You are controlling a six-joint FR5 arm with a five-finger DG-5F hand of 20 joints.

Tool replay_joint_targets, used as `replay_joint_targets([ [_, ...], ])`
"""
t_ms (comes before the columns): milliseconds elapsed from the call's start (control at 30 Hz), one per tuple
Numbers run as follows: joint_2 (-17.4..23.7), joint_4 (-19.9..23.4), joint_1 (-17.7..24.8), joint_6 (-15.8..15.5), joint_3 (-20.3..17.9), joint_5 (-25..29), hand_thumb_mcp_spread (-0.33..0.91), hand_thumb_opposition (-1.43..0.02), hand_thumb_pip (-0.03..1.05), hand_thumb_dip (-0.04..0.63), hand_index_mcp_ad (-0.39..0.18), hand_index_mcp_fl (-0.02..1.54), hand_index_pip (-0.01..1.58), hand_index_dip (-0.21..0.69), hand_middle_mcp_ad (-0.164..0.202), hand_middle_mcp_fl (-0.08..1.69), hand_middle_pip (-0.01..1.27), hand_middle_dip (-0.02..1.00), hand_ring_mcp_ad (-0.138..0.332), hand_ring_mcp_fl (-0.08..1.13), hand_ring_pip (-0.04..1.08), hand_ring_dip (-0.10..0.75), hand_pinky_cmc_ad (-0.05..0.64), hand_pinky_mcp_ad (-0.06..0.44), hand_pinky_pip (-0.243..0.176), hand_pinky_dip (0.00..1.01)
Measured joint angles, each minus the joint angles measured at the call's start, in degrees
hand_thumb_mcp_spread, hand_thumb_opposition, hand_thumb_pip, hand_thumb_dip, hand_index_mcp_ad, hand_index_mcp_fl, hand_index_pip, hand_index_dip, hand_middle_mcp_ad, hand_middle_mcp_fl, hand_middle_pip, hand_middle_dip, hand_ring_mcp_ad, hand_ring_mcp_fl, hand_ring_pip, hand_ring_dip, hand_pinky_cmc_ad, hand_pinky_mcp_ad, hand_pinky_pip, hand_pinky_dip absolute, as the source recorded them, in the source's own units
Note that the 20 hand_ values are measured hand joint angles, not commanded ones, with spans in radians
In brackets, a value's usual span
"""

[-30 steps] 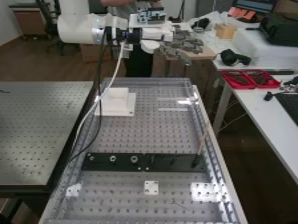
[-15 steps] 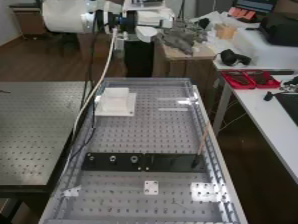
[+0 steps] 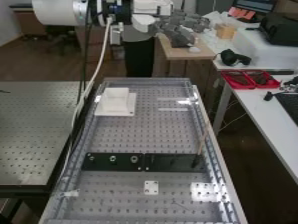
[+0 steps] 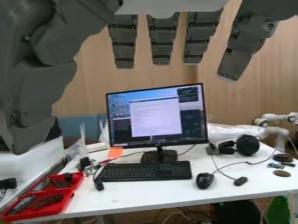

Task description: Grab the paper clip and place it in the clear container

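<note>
High above bench (image 3: 142, 135), robot hand (image 3: 178, 26), straight fingers (image 4: 163, 40) apart

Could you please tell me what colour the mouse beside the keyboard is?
The mouse is black, seen best in the wrist view.

1 monitor (image 4: 156, 117) behind 1 keyboard (image 4: 143, 171); nearby, probably headphones (image 4: 247, 145).
</note>
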Motion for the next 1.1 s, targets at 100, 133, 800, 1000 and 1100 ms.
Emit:
replay_joint_targets([
  [100, 0.35, -0.38, -0.34, -0.10, 0.09, -0.29, 0.24, -0.70, 0.43, 0.094, -0.119, 0.11, 0.13, 0.175, 0.068, -0.01, 0.12, 0.21, 0.131, 0.00, 0.11, 0.098, 0.379, 0.295, -0.112, 0.55],
  [133, 0.40, -0.44, -0.38, -0.14, 0.08, -0.30, 0.24, -0.70, 0.43, 0.096, -0.119, 0.11, 0.13, 0.176, 0.068, -0.01, 0.12, 0.21, 0.131, 0.00, 0.11, 0.098, 0.379, 0.295, -0.112, 0.55],
  [800, 2.21, 0.51, -2.35, -1.05, -1.24, -2.36, 0.24, -0.70, 0.43, 0.093, -0.119, 0.10, 0.12, 0.176, 0.068, -0.01, 0.12, 0.21, 0.131, 0.00, 0.10, 0.101, 0.394, 0.295, -0.112, 0.55],
  [1000, 1.76, 0.75, -2.62, -0.65, -1.07, -3.20, 0.24, -0.70, 0.43, 0.093, -0.119, 0.10, 0.12, 0.176, 0.068, -0.01, 0.12, 0.21, 0.131, 0.00, 0.10, 0.101, 0.394, 0.298, -0.112, 0.55],
  [1100, 1.45, 0.76, -2.68, -0.50, -0.91, -3.59, 0.24, -0.70, 0.43, 0.093, -0.119, 0.10, 0.12, 0.176, 0.066, -0.01, 0.12, 0.20, 0.138, 0.00, 0.10, 0.101, 0.394, 0.295, -0.112, 0.55],
])
